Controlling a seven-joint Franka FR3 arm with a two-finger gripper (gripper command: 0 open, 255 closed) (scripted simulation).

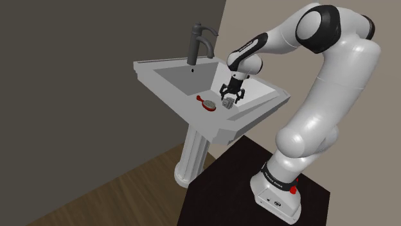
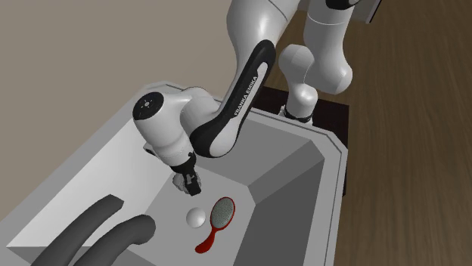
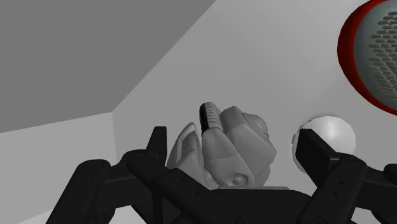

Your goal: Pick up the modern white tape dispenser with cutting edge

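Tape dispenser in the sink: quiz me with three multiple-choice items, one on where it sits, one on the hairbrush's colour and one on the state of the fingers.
1. Where is the grey tape dispenser?
A. on the wooden floor
B. in the white sink basin, between the fingers
C. on top of the dark stand

2. What colour frames the oval hairbrush with the grey bristle pad?
A. blue
B. green
C. red

3. How do the fingers of the black gripper stand?
A. open, one on each side of the dispenser
B. shut on the dispenser
C. shut on nothing

Answers:
1 B: the wrist view shows it on the basin's flat floor between them.
2 C: its rim and handle are red.
3 A: a gap shows between the dispenser and one finger.
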